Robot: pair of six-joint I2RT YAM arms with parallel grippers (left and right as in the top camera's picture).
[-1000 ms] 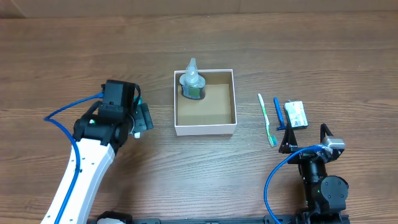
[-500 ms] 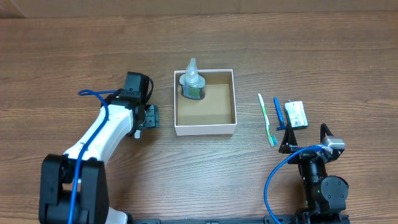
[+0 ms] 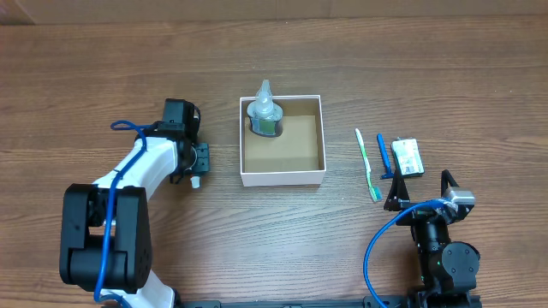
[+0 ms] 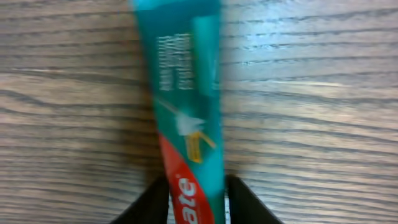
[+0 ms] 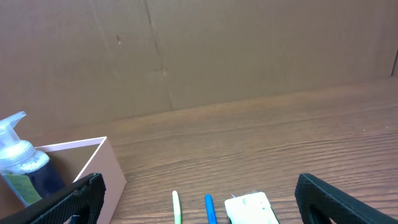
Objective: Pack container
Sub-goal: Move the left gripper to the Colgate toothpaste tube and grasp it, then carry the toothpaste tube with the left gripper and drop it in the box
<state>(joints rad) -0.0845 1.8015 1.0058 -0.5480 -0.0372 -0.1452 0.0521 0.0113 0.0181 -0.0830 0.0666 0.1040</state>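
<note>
The container (image 3: 282, 178) is a square white box with a brown inside, standing mid-table. A clear pump bottle with a green base (image 3: 264, 115) stands in its back left corner. Left of the box, my left gripper (image 3: 199, 162) is low over the table and hides most of a toothpaste tube there. In the left wrist view the teal and red toothpaste tube (image 4: 186, 106) lies on the wood, and my left gripper (image 4: 196, 200) is shut on its red end. My right gripper (image 3: 419, 192) rests open at the front right, holding nothing.
A green-and-white toothbrush (image 3: 368, 164), a blue-handled item (image 3: 384, 154) and a white packet (image 3: 408, 157) lie side by side right of the box. They show again in the right wrist view just ahead of the open fingers (image 5: 81, 198). A cardboard wall backs the table.
My left arm has brought its elbow forward into view while the gripper stayed left of the box. Its jaws have narrowed onto the toothpaste tube. The right arm has not moved.
</note>
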